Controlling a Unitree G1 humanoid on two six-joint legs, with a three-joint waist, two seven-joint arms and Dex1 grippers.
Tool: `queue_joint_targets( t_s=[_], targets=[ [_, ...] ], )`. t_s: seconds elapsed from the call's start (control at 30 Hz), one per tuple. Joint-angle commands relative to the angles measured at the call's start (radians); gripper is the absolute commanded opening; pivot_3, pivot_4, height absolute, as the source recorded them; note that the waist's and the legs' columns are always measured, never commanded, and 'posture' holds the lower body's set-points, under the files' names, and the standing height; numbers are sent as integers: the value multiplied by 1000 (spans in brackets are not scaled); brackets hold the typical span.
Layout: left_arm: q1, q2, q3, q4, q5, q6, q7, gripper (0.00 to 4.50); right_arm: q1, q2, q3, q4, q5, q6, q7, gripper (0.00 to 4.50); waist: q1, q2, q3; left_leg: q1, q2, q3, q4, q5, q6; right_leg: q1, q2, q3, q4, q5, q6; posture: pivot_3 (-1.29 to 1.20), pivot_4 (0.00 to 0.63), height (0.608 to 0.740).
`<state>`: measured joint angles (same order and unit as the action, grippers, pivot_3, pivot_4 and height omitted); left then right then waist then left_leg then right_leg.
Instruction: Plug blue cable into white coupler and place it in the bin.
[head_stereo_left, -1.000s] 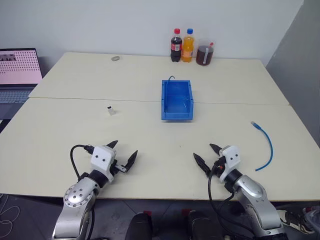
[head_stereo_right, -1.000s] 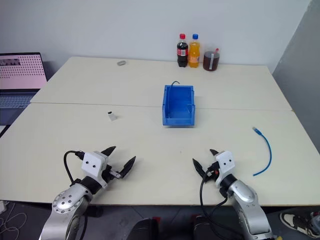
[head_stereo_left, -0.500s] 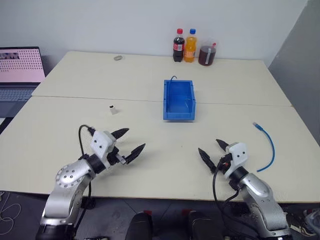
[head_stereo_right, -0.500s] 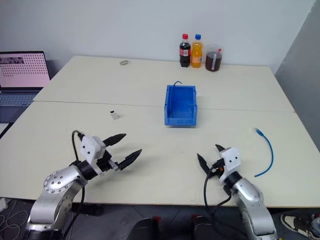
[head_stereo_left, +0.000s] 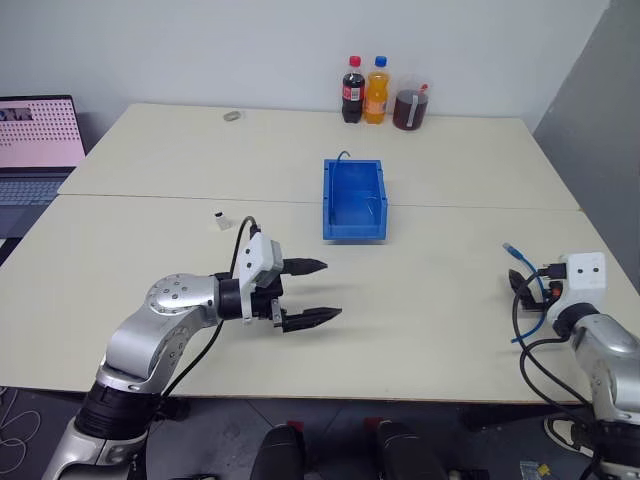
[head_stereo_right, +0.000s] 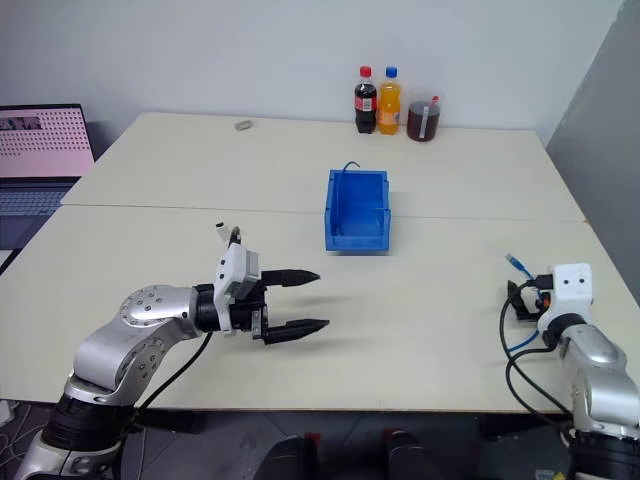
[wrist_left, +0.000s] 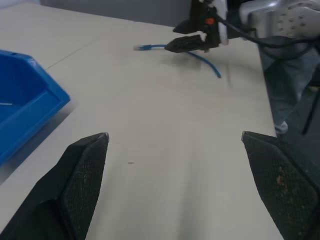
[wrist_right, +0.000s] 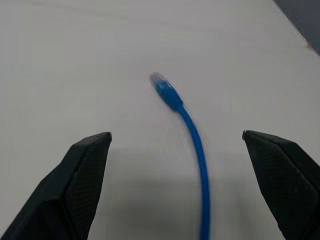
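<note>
While I watch remotely, status reads:
Left gripper (head_stereo_left: 313, 291): jaws wide, empty, left of bin (head_stereo_left: 354, 201).
Right gripper (wrist_right: 177, 165): jaws wide, over blue cable (head_stereo_left: 527, 270), right of bin.
White coupler (head_stereo_left: 219, 217): left of bin.

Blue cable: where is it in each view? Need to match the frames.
Left eye: blue cable at the right table edge, by the right gripper.
Right eye: same spot.
Left wrist: far up the table, under the right gripper.
Right wrist: centre, between the open fingers.
Shared landmark: the right gripper beside the cable.
</note>
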<state>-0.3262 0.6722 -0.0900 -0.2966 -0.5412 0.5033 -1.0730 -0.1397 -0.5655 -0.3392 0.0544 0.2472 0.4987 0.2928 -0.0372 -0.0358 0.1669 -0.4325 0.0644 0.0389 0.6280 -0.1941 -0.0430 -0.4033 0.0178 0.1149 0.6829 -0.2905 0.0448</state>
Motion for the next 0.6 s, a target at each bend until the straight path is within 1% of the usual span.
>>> queue_joint_targets(
  t_s=[0.03, 0.07, 0.13, 0.17, 0.33, 0.47, 0.57, 0.6],
  targets=[
    [-19, 9, -2, -34, -17, 6, -25, 4500, -34, -30, -33, 59, 17, 46, 19, 4468, 0, 0, 0, 0, 0, 0, 0, 0, 0, 0, 0, 0, 0, 0, 0, 0, 150, 740],
    [-20, 9, -3, -32, -14, 6, -28, 4500, -41, -35, -34, 76, 22, 56, 26, 4468, -1, 0, 0, 0, 0, 0, 0, 0, 0, 0, 0, 0, 0, 0, 0, 0, 150, 740],
    [-22, 9, -3, -28, -10, 4, -32, 4500, -56, -46, -36, 108, 30, 64, 46, 4082, -2, 0, 0, 0, 0, 0, 1, 0, 0, 1, 0, 0, 0, 0, 0, 0, 150, 740],
    [-22, 9, -3, -26, -8, 4, -34, 4500, -61, -50, -36, 119, 29, 62, 53, 4010, -2, 0, 0, 0, 0, 0, 1, 0, 0, 1, 0, 0, 0, 0, 0, 0, 150, 740],
    [-21, 16, -6, -16, 9, -9, -47, 4500, -79, -69, -22, 168, 20, 33, 92, 2847, -3, 0, 0, 0, 0, -2, 2, 0, 0, 3, 0, -1, -1, 0, 1, 0, 150, 740],
    [-21, 17, -6, -9, 17, -15, -53, 4500, -89, -77, -9, 192, 17, 20, 118, 1688, -2, 0, 0, 0, -1, -2, 2, 0, 0, 3, 0, -2, -1, 0, 1, 0, 150, 740],
    [-21, 14, -5, -6, 23, -17, -55, 4500, -99, -79, -10, 212, 26, 9, 141, 954, -2, 0, 0, 0, -1, -3, 2, 0, 0, 4, 0, -2, -1, 0, 1, 0, 150, 740],
    [-19, 15, -5, -4, 25, -20, -56, 4500, -108, -84, -14, 214, 43, 9, 170, 700, -2, 0, 0, 0, -1, -3, 2, 0, 0, 4, 0, -2, -1, 0, 1, 0, 150, 740]
  ],
)
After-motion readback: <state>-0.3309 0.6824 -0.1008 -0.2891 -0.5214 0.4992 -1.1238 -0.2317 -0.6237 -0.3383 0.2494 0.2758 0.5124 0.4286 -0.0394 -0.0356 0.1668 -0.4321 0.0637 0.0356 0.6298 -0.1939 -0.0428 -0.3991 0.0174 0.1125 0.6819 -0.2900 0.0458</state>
